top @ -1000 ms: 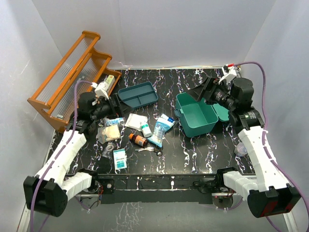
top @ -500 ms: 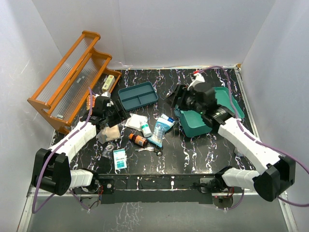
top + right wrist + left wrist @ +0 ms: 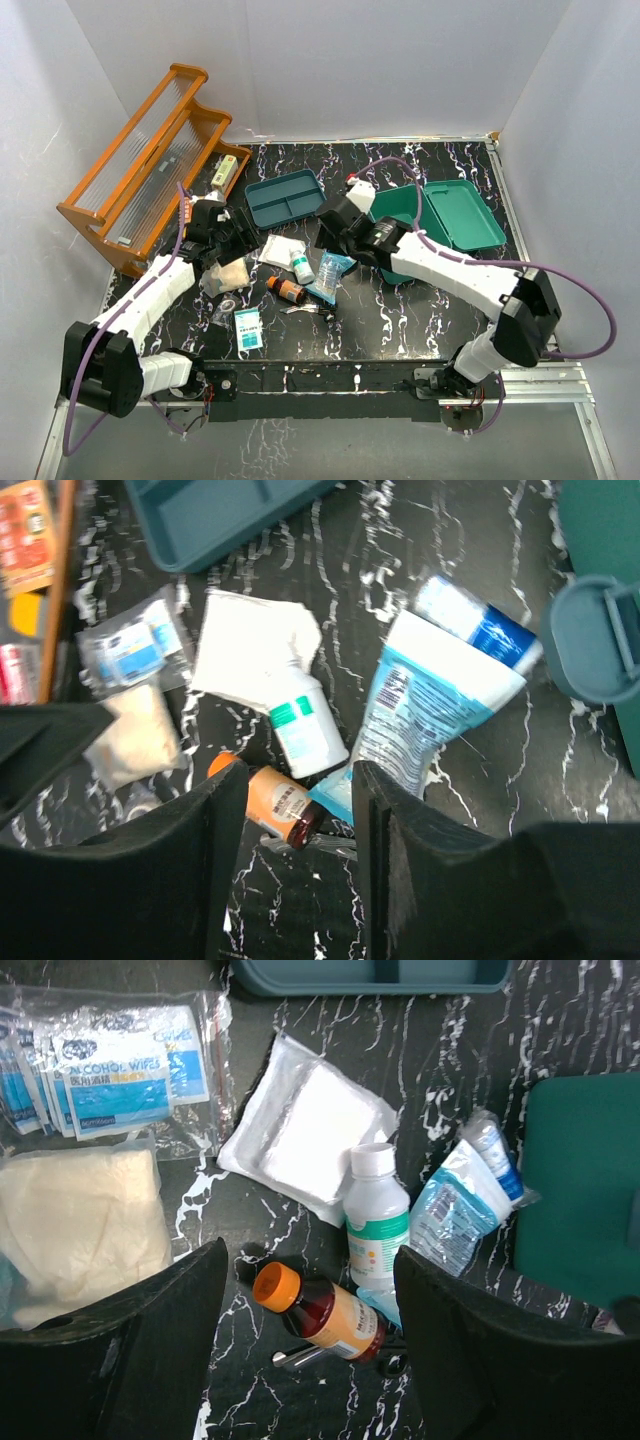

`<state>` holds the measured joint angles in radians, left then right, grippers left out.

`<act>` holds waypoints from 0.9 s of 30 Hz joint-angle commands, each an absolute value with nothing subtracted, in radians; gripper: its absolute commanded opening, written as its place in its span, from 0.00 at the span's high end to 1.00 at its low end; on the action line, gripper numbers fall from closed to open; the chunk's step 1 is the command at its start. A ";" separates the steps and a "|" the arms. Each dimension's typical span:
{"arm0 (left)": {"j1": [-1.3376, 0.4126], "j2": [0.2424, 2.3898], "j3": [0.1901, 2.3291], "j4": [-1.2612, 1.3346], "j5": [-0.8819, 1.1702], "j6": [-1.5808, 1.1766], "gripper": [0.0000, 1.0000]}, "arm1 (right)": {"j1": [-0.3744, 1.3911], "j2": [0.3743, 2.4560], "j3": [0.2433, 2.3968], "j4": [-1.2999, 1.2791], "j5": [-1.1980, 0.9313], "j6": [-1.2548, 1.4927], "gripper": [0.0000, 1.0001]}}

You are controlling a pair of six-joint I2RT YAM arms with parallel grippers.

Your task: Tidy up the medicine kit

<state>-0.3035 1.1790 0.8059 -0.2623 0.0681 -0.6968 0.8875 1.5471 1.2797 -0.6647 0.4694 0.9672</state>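
Medicine kit (image 3: 455, 215) sits right of the narrow-gapped right pincer (image 3: 333, 232); left pincer (image 3: 310, 1260) wide.

The white sachets (image 3: 118, 1085) inside the clear bag (image 3: 190, 1125) are showing a blue band reading "ALCOHOL WIPES", the first letter partly lost at the edge; the line of small characters under it is coming out too fine to read. The blue-and-white pouch (image 3: 430, 705) is showing a barcode, its digits blurring out. The white bottle (image 3: 377, 1222) is wearing a green label and the amber bottle (image 3: 325, 1315) an orange one, but their print is proving illegible in either wrist view
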 commanded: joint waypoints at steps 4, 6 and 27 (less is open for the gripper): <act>-0.308 1.109 0.815 -0.262 0.100 -0.688 0.34 | 0.897 1.613 1.277 -0.687 0.568 1.024 0.67; -0.307 1.112 0.815 -0.259 0.097 -0.687 0.34 | 0.908 1.622 1.258 -0.555 0.473 0.889 0.63; -0.308 1.097 0.816 -0.337 -0.011 -0.720 0.31 | 0.920 2.039 1.554 -0.577 0.260 0.552 0.51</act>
